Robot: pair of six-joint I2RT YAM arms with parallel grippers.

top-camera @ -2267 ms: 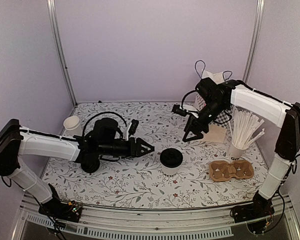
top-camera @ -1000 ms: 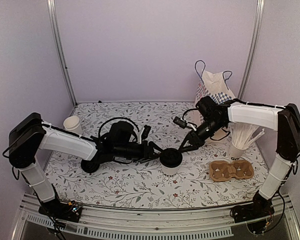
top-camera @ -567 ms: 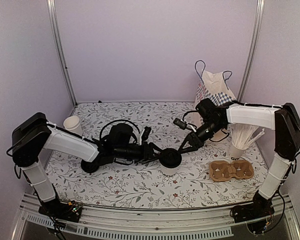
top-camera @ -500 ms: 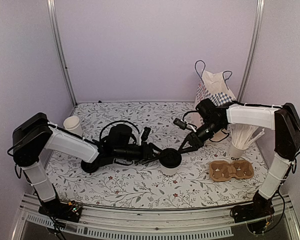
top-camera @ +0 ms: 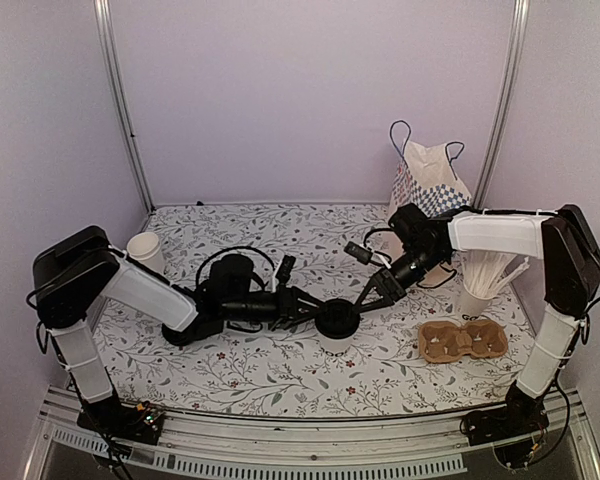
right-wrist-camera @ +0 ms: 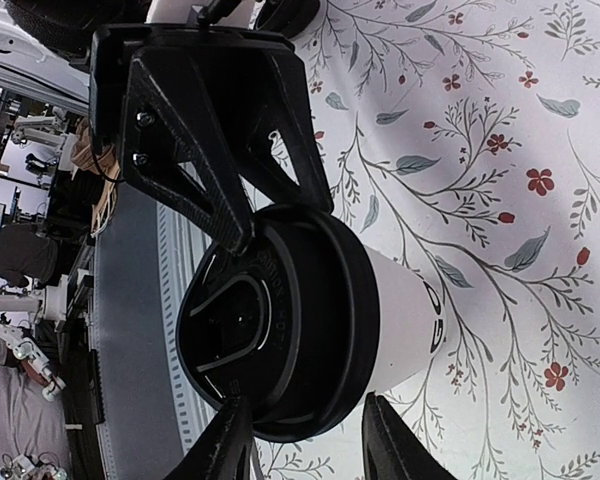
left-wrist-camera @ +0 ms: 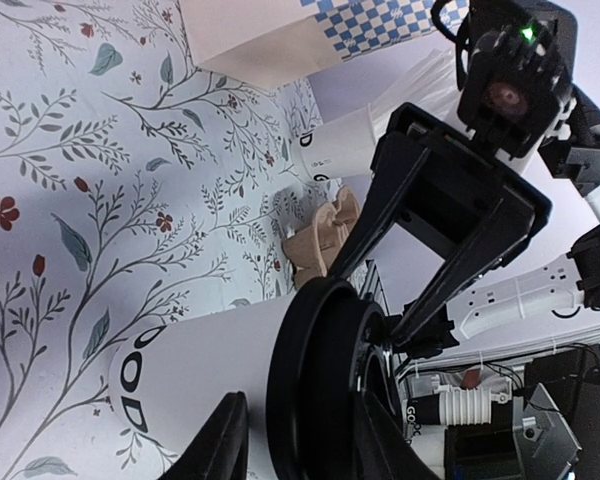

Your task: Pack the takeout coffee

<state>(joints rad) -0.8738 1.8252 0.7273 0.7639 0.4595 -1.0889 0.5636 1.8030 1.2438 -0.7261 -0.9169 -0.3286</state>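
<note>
Takeout coffee (top-camera: 337,320) stands upright on the flowered table (top-camera: 280,375), a little right of the middle in the overhead view, its black lid on. The left fingers (top-camera: 308,308) come in low from the left and the right fingers (top-camera: 368,296) from the right, so the cup sits between the two arms with both sets of tips at its lid. Behind it to the right stands the checkered paper bag (top-camera: 425,185), well apart from the cup. A lettered cup of white sticks (top-camera: 472,300) and a cardboard carrier (top-camera: 463,340) sit near the right edge, and a plain white cup (top-camera: 143,250) sits far left.

From the left wrist, the coffee (left-wrist-camera: 205,370) fills the lower middle, and the arm's own two fingers are partly open on either side of the lid. The pictures do not settle whether they press the cup. Opposite, the right arm's black fingers (left-wrist-camera: 380,215) are also partly open, their tips at the far rim of the lid.

From the right wrist, the lid (right-wrist-camera: 280,320) faces the camera between this arm's own parted fingers. The left arm's fingers (right-wrist-camera: 185,150) are partly open beyond it, tips at the rim. Neither set is closed, and firm contact cannot be told.
</note>
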